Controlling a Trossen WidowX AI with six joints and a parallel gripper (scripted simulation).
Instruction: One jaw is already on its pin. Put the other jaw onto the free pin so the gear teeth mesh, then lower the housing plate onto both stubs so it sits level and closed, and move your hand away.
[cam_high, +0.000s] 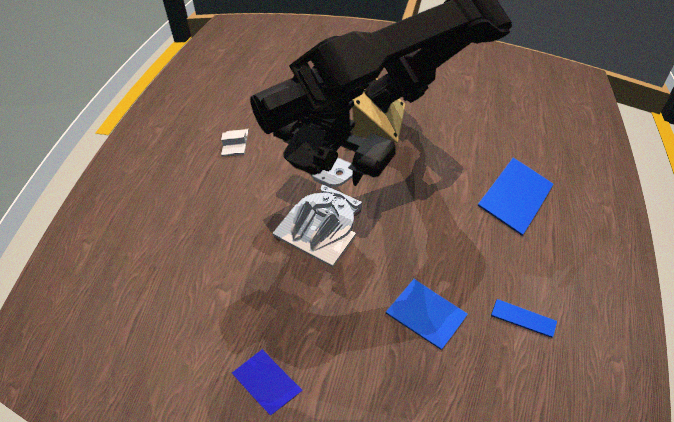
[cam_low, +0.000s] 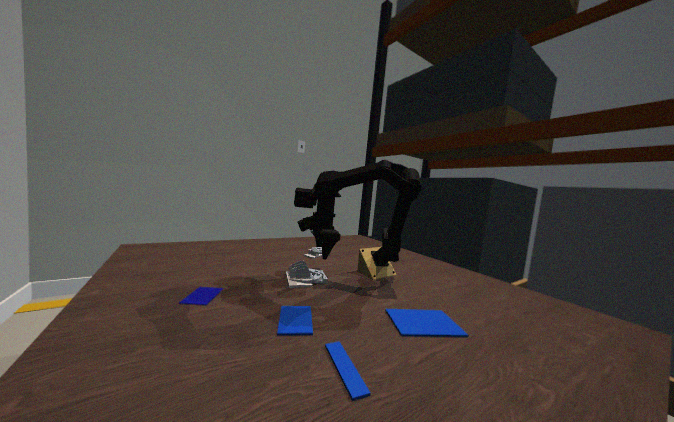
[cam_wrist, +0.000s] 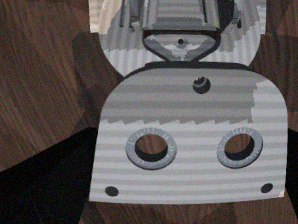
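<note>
The pale housing plate (cam_high: 328, 176) (cam_low: 314, 252) (cam_wrist: 196, 172) has two large ringed holes and smaller holes. My gripper (cam_high: 338, 173) (cam_wrist: 189, 137) is shut on its side edges and holds it in the air, just behind and above the gripper base. That base (cam_high: 332, 256) (cam_low: 299, 284) lies on the table. Two grey jaws (cam_high: 302, 220) (cam_high: 325, 231) lie side by side on it, pointing away from the plate. In the wrist view the held plate hides the jaws' rear ends and the pins. I cannot tell whether the gear teeth mesh.
A small white grooved block (cam_high: 234, 142) stands at the left back. Blue rectangles (cam_high: 517, 196) (cam_high: 426, 314) (cam_high: 524, 318) lie to the right and front right. A darker blue one (cam_high: 267, 382) lies at the front. The yellow arm mount (cam_high: 376, 120) (cam_low: 376, 270) stands behind.
</note>
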